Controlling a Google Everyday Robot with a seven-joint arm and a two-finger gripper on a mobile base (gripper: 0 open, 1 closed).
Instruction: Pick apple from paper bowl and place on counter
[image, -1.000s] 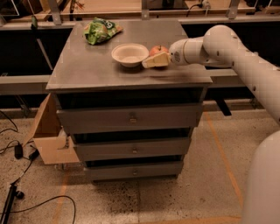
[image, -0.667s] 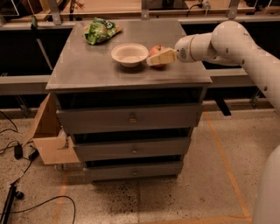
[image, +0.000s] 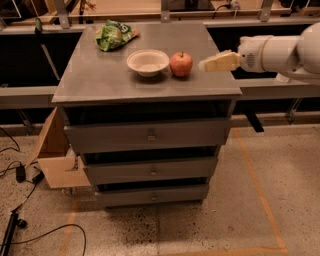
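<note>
The red-orange apple (image: 181, 63) stands upright on the grey counter (image: 100, 77), just right of the white paper bowl (image: 148, 62) and close to its rim. The bowl is empty. My gripper (image: 210, 63) is at the counter's right edge, a short way right of the apple and apart from it. Its cream fingers point left toward the apple, open and holding nothing. The white arm reaches in from the right.
A green snack bag (image: 116, 35) lies at the counter's back left. Three drawers (image: 150, 135) are below the top. An open cardboard box (image: 55, 155) leans at the cabinet's left, with cables (image: 15, 175) on the floor. A rail runs behind.
The gripper, earlier around the apple beside the bowl, has drawn back to the right. The apple now stands uncovered on the counter.
</note>
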